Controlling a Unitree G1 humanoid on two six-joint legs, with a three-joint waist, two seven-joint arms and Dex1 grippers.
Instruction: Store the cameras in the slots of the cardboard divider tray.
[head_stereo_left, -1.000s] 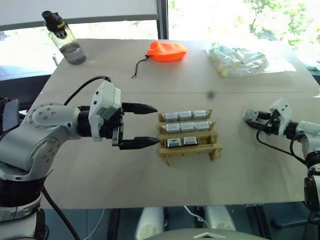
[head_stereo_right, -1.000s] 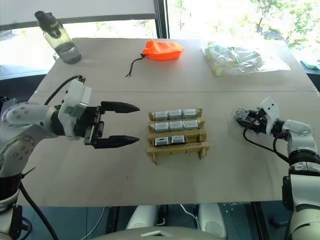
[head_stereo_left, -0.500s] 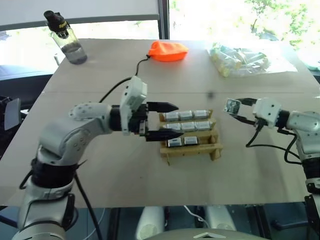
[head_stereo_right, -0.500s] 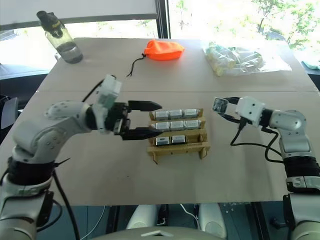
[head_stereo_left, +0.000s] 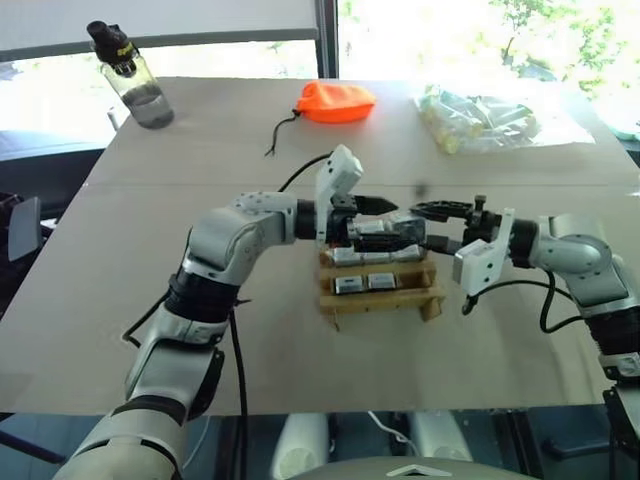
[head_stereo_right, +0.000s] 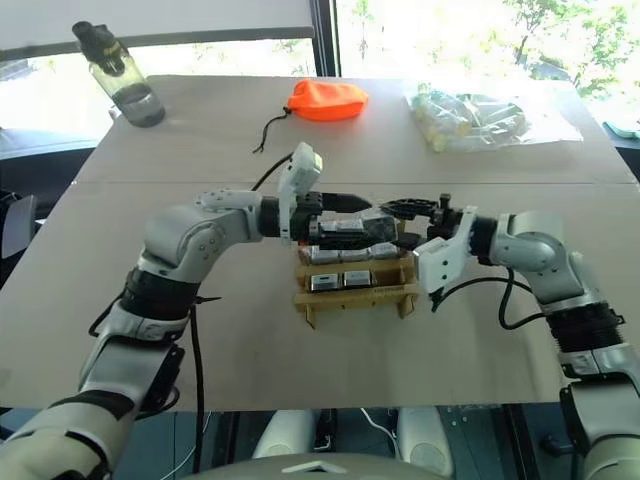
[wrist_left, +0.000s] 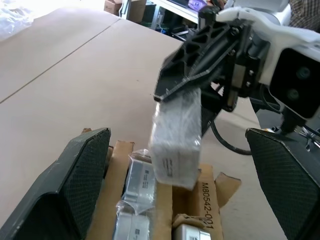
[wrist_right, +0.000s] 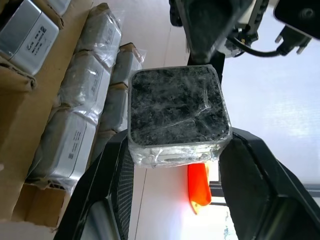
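Right end effector (wrist_right: 175, 200) grips a plastic-wrapped silver-grey cube camera (wrist_left: 175, 137) above the tan cardboard divider tray (head_stereo_left: 380, 296); left end effector (wrist_left: 185, 200) is spread wide.

One cardboard divider tray (head_stereo_right: 355, 295) holding at least five wrapped cameras (wrist_right: 70, 142) that can be counted, plus one camera (wrist_right: 176, 116) held above it; one orange pouch (head_stereo_right: 327, 100), one water bottle (head_stereo_right: 115, 75), one clear bag of tubes (head_stereo_right: 470, 118)

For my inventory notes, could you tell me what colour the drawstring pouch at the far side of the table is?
The drawstring pouch is bright orange, with a dark cord; the left eye view shows it best.
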